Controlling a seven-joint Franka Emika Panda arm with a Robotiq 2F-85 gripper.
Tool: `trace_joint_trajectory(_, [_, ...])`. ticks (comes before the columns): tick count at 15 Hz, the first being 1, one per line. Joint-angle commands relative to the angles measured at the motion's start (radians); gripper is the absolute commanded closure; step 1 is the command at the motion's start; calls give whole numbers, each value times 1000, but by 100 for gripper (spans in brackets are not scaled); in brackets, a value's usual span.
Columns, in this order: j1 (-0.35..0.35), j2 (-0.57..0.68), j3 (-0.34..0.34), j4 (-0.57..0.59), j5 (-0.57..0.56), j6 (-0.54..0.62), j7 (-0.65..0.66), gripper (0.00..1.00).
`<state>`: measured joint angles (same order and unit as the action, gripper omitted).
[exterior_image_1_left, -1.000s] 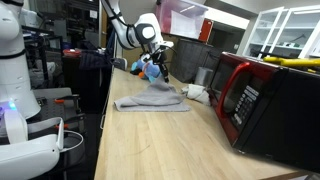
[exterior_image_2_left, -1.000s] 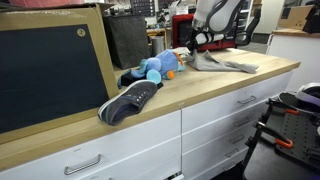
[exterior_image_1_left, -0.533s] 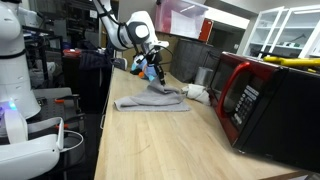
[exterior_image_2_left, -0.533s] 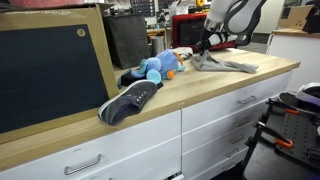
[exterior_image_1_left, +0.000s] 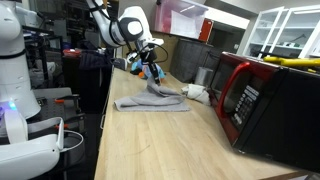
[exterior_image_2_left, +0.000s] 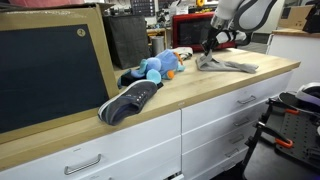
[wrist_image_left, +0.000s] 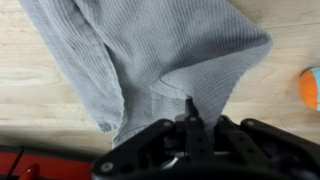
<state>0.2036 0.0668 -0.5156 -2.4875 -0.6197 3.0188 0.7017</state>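
Observation:
A grey knitted cloth (exterior_image_1_left: 152, 99) lies on the wooden counter, also seen in the exterior view from the front (exterior_image_2_left: 228, 63) and filling the wrist view (wrist_image_left: 150, 50). My gripper (exterior_image_1_left: 153, 76) is shut on one corner of the cloth and lifts that corner above the counter; the fingertips pinch a raised fold (wrist_image_left: 190, 108). The rest of the cloth still rests on the wood. A blue stuffed toy (exterior_image_2_left: 155, 68) with an orange part lies just beyond the gripper (exterior_image_2_left: 211, 48).
A red microwave (exterior_image_1_left: 255, 95) stands on the counter near the cloth. A dark shoe (exterior_image_2_left: 130, 99) lies by the counter edge, beside a large cardboard box with a dark panel (exterior_image_2_left: 50, 70). A crumpled white rag (exterior_image_1_left: 198, 93) sits between cloth and microwave.
The gripper has moved level along the counter, pulling the pinched cloth corner with it. The rest of the cloth stays put.

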Motion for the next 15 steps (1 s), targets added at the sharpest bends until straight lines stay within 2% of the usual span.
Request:
trace_joint_trajectory(1, [-10, -32, -27, -18, -25, -16, 19, 99])
trace_joint_trajectory(5, [-34, -39, -40, -21, 17, -31, -37, 99])
trace_joint_trajectory(11, [-79, -85, -29, -78, 112, -27, -283, 99])
trace_joint_trajectory(15, [-94, -118, -43, -95, 101, -24, -391, 99])
